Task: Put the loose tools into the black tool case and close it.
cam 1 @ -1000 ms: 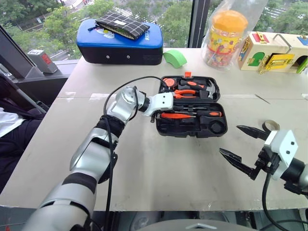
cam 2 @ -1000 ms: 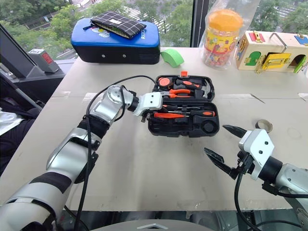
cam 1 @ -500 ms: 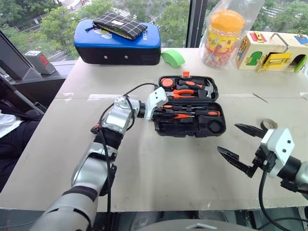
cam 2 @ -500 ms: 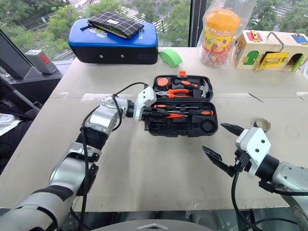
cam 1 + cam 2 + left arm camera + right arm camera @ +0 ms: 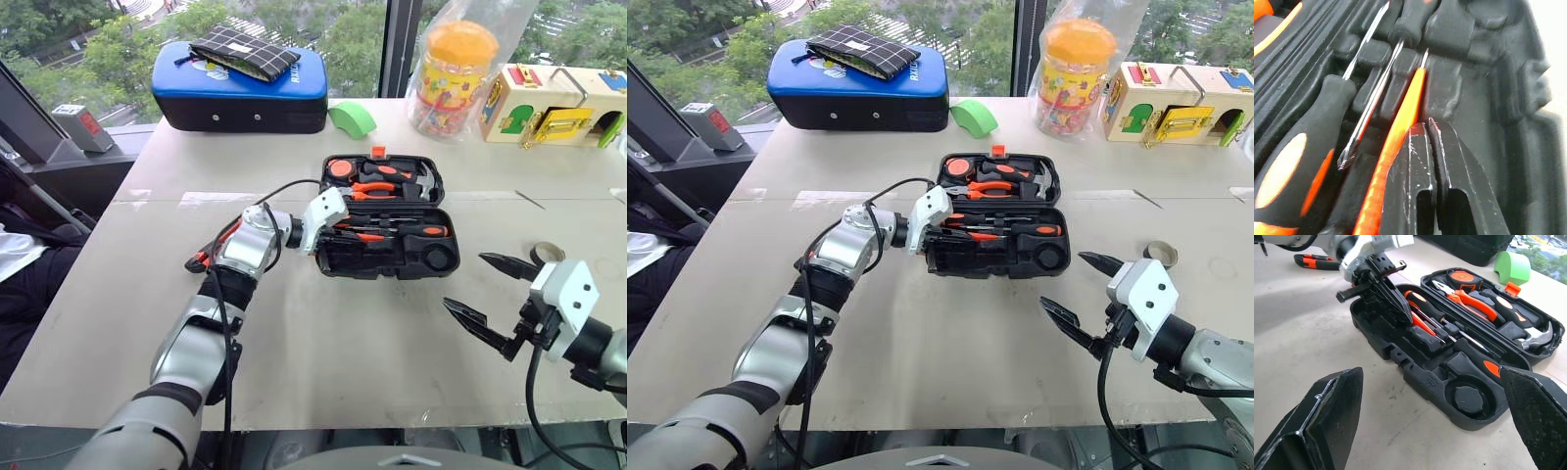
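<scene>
Black tool case (image 5: pixel 390 227) lies open near the middle of the table (image 5: pixel 294 333), lid half toward the far edge, and compared with a second ago I see my left gripper (image 5: pixel 1382 293) has dipped and rolled at the case's left end, its fingers (image 5: pixel 1442 166) going from spread to clenched with nothing between them. In the left wrist view they rest just beside the small all-orange screwdriver (image 5: pixel 1393 147), which lies in the near half next to the two steel-shaft screwdrivers (image 5: pixel 1371 105). One orange-and-black tool (image 5: pixel 204 258), likely the utility knife, though I can't be sure, lies on the table left of the case, half hidden behind my left arm. My right gripper (image 5: pixel 495 299) hangs well apart toward the table's near right corner, unchanged, its jaws released wide. Along the far edge, from left to right, sit a blue-topped case (image 5: pixel 240 83) with a checked pouch (image 5: pixel 247 51) on it, a green arch-shaped block (image 5: pixel 353 117), a bagged jar with an orange lid (image 5: pixel 460 69), and a wooden latch box (image 5: pixel 563 106). A tape roll (image 5: pixel 547 253) lies by the right edge. Windows behind show trees.
</scene>
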Available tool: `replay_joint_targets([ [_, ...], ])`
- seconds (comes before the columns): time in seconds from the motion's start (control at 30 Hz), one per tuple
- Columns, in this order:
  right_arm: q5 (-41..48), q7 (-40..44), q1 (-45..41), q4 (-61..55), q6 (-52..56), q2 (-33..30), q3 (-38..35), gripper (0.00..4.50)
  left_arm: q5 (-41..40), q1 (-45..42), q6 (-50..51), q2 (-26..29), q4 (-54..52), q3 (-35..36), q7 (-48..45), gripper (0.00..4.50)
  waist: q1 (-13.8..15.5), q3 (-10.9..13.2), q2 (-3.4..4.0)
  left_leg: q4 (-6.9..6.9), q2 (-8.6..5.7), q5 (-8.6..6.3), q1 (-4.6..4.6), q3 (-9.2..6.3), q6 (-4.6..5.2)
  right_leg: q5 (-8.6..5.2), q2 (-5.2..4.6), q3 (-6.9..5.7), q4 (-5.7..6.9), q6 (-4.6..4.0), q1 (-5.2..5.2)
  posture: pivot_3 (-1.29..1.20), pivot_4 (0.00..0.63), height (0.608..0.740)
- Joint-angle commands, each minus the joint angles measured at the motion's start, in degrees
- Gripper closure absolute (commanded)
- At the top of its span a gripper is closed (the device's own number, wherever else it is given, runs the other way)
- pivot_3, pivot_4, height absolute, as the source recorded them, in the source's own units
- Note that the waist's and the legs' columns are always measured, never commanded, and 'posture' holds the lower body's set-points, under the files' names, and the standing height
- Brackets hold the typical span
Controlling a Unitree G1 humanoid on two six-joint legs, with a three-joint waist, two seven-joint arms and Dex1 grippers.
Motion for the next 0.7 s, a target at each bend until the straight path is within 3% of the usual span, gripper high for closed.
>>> replay_joint_targets([
  [0.03, 0.8, -0.4, -0.3, -1.8, -0.4, 0.3, -0.8, 0.00, -1.1, -1.2, 0.1, 0.3, -3.4, 2.3, 2.8, 4.44, 0.0, 0.0, 0.00, 0.00, 0.00, 0.00, 0.00, 0.00, 0.00, 0.00, 0.00, 0.00, 0.00, 0.00, 0.00, 0.00, 0.150, 0.740],
  [0.23, 0.7, -0.1, -2.3, -0.3, -0.4, 0.0, 0.5, 0.00, 8.0, 1.8, -10.3, 1.0, 0.5, -4.0, 8.6, 4.44, 0.1, 0.0, 0.00, -0.01, -0.01, 0.04, 0.06, 0.07, -0.07, 0.00, -0.02, 0.09, 0.00, 0.00, 0.02, 0.00, 0.150, 0.740],
  [0.7, 0.2, 0.2, -1.5, 0.0, -1.0, 0.5, 0.8, 0.00, 12.2, 1.7, -21.3, -0.6, 9.6, -5.6, 13.8, 4.44, 1.0, -0.4, 0.03, 0.02, -0.02, -0.02, 0.19, 0.09, 0.03, 0.01, -0.02, 0.09, 0.04, 0.00, 0.11, 0.00, 0.150, 0.740],
])
